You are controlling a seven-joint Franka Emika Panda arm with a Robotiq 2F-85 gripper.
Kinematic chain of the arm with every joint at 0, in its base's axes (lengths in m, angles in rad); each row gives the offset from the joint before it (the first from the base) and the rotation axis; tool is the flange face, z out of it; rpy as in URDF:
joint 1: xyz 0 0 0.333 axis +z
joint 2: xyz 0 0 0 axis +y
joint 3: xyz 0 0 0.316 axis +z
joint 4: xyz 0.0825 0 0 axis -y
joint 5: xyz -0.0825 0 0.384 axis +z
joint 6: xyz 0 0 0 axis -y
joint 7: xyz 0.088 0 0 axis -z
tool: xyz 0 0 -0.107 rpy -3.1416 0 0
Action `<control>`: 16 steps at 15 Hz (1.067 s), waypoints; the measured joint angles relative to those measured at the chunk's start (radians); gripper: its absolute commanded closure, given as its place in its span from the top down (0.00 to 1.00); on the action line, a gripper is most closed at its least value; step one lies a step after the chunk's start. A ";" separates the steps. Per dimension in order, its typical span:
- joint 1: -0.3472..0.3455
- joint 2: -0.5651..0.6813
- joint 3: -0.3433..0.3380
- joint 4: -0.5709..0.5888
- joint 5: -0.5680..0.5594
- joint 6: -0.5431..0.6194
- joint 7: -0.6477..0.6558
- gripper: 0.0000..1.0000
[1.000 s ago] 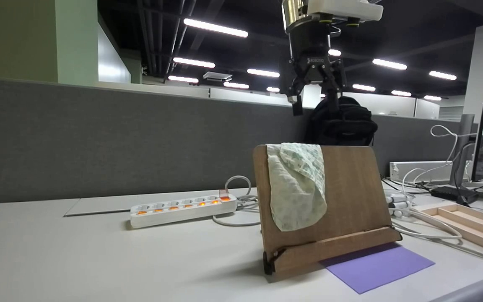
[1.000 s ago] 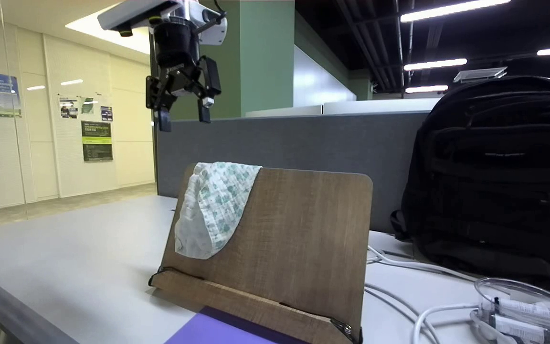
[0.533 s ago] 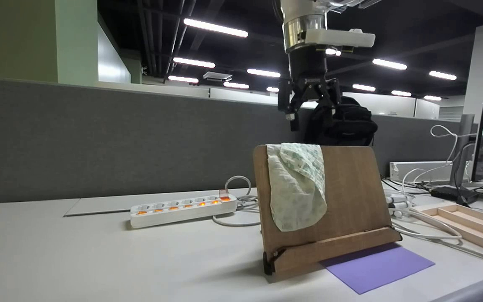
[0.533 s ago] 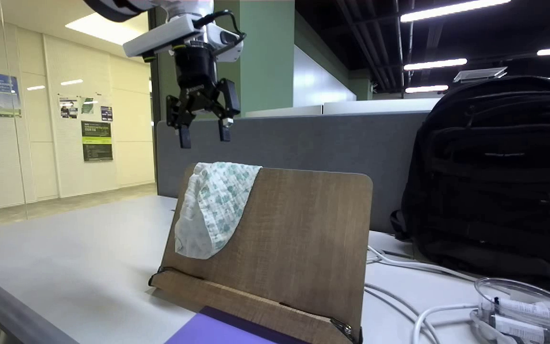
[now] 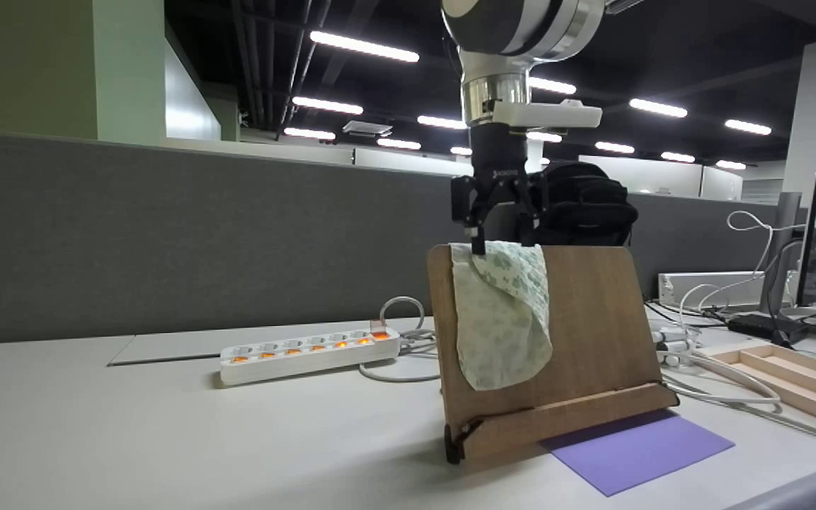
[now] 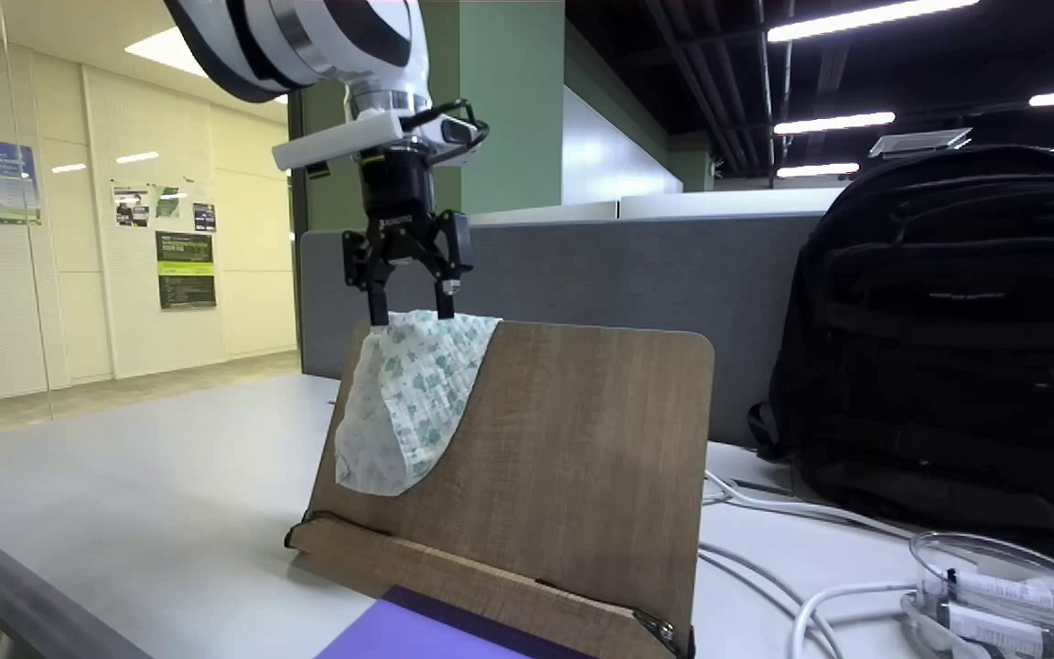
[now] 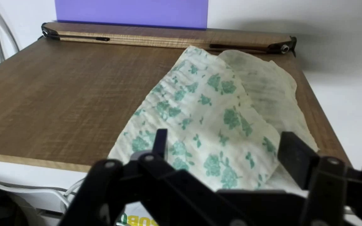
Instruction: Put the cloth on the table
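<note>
Our gripper, jaws wide apart and holding nothing, hangs at the top edge of the wooden stand, down whose front drapes the green-patterned cloth, likely light, soft and limp, best pinched, we judge, where it crosses that edge.

Ceiling tubes glare white overhead, and soft shadows lie on the table.

White table | power strip | wooden stand | purple sheet | pale tray
</note>
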 measured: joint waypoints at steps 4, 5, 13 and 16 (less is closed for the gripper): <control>0.019 0.048 0.001 0.017 0.000 0.024 0.000 0.32; 0.026 0.053 0.002 0.019 0.001 0.025 0.000 0.24; 0.087 0.047 0.028 0.025 0.004 0.024 -0.001 0.02; 0.124 0.050 0.060 0.049 0.006 0.017 -0.002 0.00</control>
